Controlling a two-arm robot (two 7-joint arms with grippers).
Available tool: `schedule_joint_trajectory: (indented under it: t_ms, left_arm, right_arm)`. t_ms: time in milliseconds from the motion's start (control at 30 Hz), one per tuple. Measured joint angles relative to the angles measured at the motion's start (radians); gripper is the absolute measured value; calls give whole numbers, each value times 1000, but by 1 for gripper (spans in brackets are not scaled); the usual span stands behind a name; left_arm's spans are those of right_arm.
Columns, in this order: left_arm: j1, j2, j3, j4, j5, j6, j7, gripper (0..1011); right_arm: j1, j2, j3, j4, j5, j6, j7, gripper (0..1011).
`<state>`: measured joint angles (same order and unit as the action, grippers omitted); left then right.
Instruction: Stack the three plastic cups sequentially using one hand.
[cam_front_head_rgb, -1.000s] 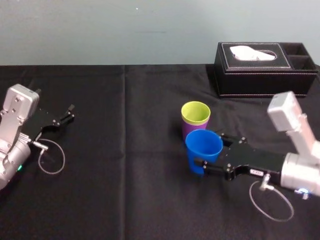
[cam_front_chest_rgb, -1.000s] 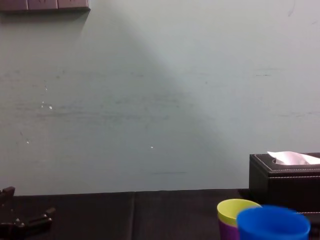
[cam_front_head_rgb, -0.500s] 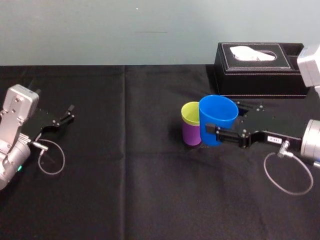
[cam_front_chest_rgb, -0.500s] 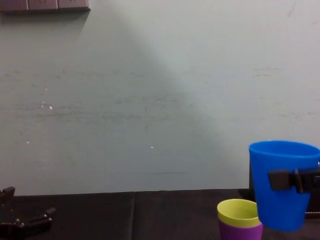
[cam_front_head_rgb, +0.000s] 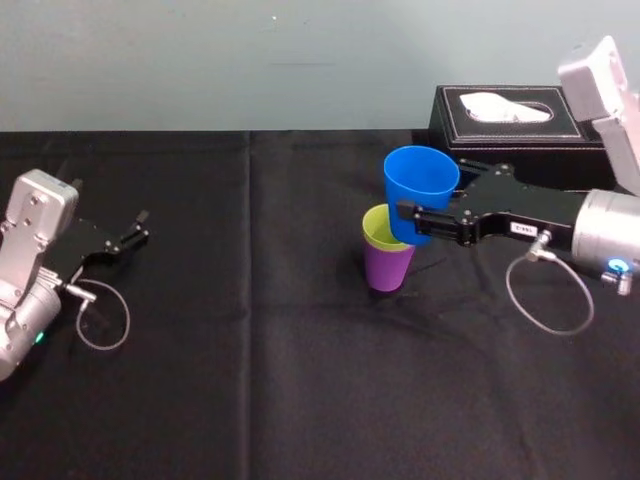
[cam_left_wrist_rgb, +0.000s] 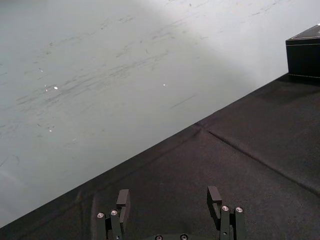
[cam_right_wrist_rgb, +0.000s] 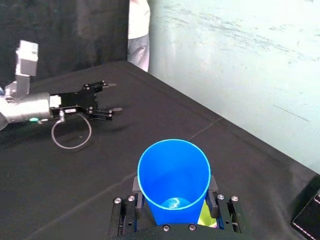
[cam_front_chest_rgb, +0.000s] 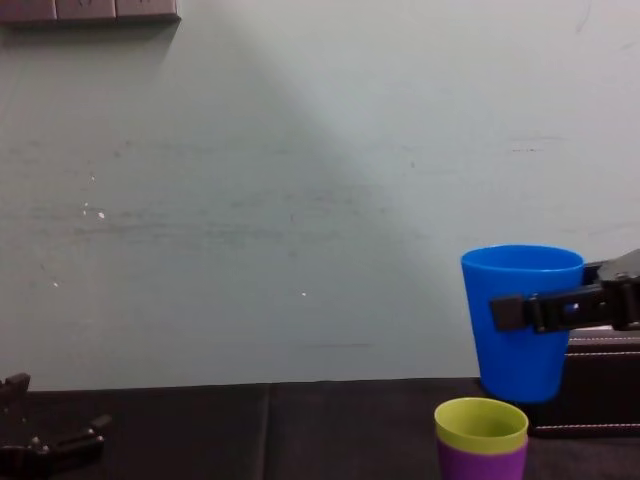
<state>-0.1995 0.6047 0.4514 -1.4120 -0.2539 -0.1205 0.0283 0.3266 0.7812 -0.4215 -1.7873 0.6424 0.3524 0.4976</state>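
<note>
Across the black-draped bench (cam_front_head_rgb: 300, 400) open room lay all round, save at the far right, where the tissue box (cam_front_head_rgb: 520, 140) stood well behind the stack. Parked at the left, the left tool (cam_front_head_rgb: 140, 226) rested with fingers apart. The right tool (cam_front_head_rgb: 412, 215) was clamped on the blue cup (cam_front_head_rgb: 421, 185), upright, mouth up, held clear above and slightly right of the yellow-green cup (cam_front_head_rgb: 381, 230), itself nested in the purple cup (cam_front_head_rgb: 387, 268). A short shift left, then straight down, looked needed.
</note>
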Motion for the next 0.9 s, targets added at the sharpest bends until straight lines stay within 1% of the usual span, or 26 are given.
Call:
schedule_joint_trajectory:
  t_ms: [33, 167, 333, 467, 500, 633, 900]
  left_arm:
    - [0, 0, 0, 0, 0, 0, 0, 1011]
    - [0, 0, 0, 0, 0, 0, 0, 1011]
    - [0, 0, 0, 0, 0, 0, 0, 1011]
    - [0, 0, 0, 0, 0, 0, 0, 1011]
    - [0, 0, 0, 0, 0, 0, 0, 1011]
    - [0, 0, 0, 0, 0, 0, 0, 1011]
    - [0, 0, 0, 0, 0, 0, 0, 1011]
  right_arm:
    - [16, -10, -11, 17, -7, 1, 0, 724]
    - [45, -30, -32, 55, -18, 1, 0, 724]
    - [76, -58, -54, 113, -24, -11, 17, 724]
    - [106, -85, -76, 172, -32, -29, 35, 724]
    - [106, -85, -76, 172, -32, -29, 35, 724]
    - [134, -111, -95, 229, -49, -37, 42, 724]
    - [157, -137, -112, 290, -65, -46, 53, 724]
